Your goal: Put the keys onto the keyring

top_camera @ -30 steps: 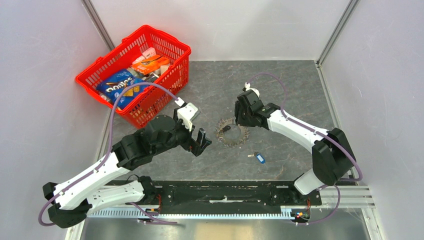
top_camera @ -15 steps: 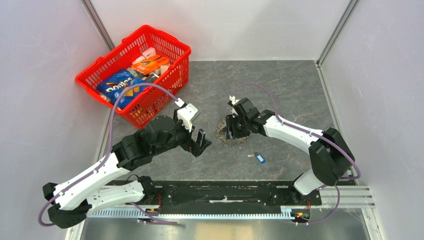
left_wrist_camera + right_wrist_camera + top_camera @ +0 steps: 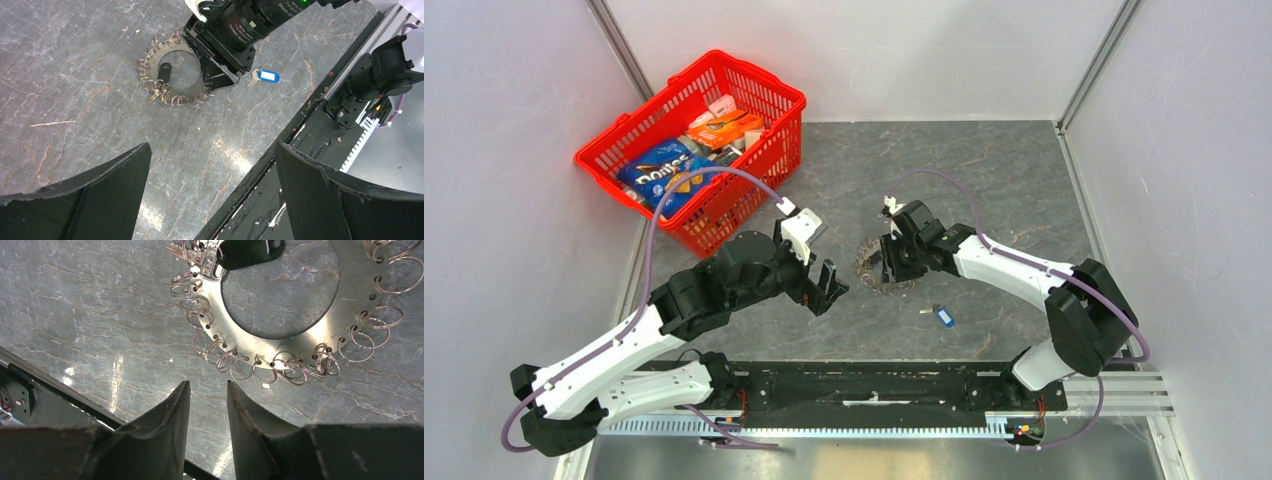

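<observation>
Little is done so far, as you can see: one black-headed key point(image 3: 164, 70) hangs on the keyring disc point(image 3: 300, 347), while the blue-tagged key point(image 3: 942, 315) lies loose, near and right of it, not yet picked up. Your right gripper point(image 3: 208, 387) hovers at the disc's ringed edge, jaws narrow and holding nothing. Your left gripper point(image 3: 212, 150) sits left of the disc, wide and empty.

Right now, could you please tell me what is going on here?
The right gripper hangs low over a metal disc edged with small split rings, jaws narrowed on nothing. A black-headed key sits among the rings; a blue-tagged key lies loose on the table nearby. The left gripper hovers open, empty.
</observation>
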{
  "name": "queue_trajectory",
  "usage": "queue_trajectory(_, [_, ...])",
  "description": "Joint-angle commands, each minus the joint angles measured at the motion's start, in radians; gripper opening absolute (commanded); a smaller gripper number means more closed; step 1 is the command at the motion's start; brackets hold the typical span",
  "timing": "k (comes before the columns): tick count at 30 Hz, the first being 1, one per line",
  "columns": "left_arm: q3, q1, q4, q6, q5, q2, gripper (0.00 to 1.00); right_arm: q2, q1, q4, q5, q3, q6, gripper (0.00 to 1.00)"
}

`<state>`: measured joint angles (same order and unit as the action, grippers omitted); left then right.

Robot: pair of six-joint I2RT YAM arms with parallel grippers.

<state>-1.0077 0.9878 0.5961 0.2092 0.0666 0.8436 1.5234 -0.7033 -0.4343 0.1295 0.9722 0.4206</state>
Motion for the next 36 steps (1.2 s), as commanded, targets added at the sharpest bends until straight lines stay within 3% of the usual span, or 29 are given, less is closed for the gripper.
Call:
queue_trajectory(1, [-0.001, -0.006, -0.037, 0.008, -0.024, -0.006, 1.0, 0.028, -0.014, 0.012, -0.019, 0.011, 0.043, 0.4])
queue_trajectory(36, [0.004, -0.006, -0.041, 0.012, -0.04, -0.034, 1.0, 0.163, -0.016, 0.015, -0.074, 0.063, 0.183, 0.38])
